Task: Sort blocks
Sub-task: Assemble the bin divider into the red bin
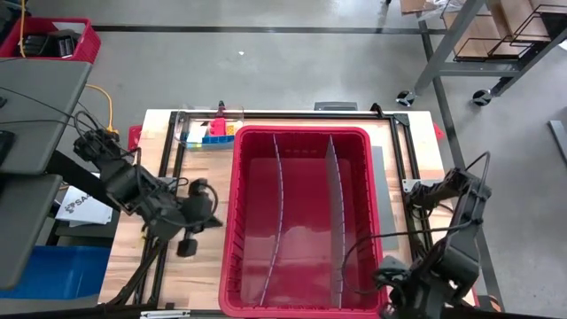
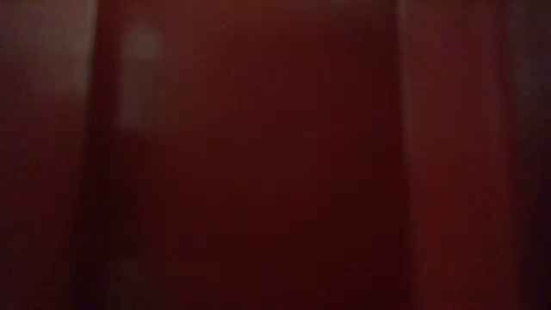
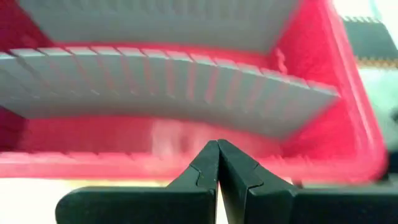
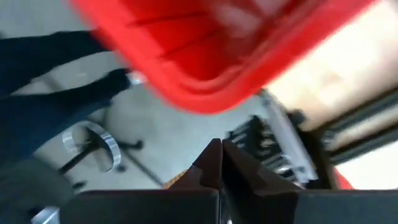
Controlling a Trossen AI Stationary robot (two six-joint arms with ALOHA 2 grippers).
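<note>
A large red plastic bin [image 1: 301, 221] sat in the middle of the pale wooden surface [image 1: 128, 248], split lengthwise into three compartments by two thin grey slotted dividers [image 1: 335, 213], the left one bowed; all three compartments looked bare. The blocks [image 1: 215, 133], small bricks in blue, yellow, green and pink or red, lay together in a small clear tray [image 1: 197, 133] at the far left corner of the bin, just outside its wall. A black metal frame [image 1: 173, 159] ran around the bin on the surface. The left tool [image 1: 188, 245] hung just beside the bin's left wall, its two dark fingers [image 3: 205, 171] pressed fully together with nothing between them, pointing at the bin's ribbed rim. The right tool [image 4: 219, 163] was at the bin's near right corner, past the surface's edge, its fingers likewise closed tight and empty. The low view showed only dark red. A white sheet [image 1: 78, 206] beside the surface carried dark lettering, too partial to read.
</note>
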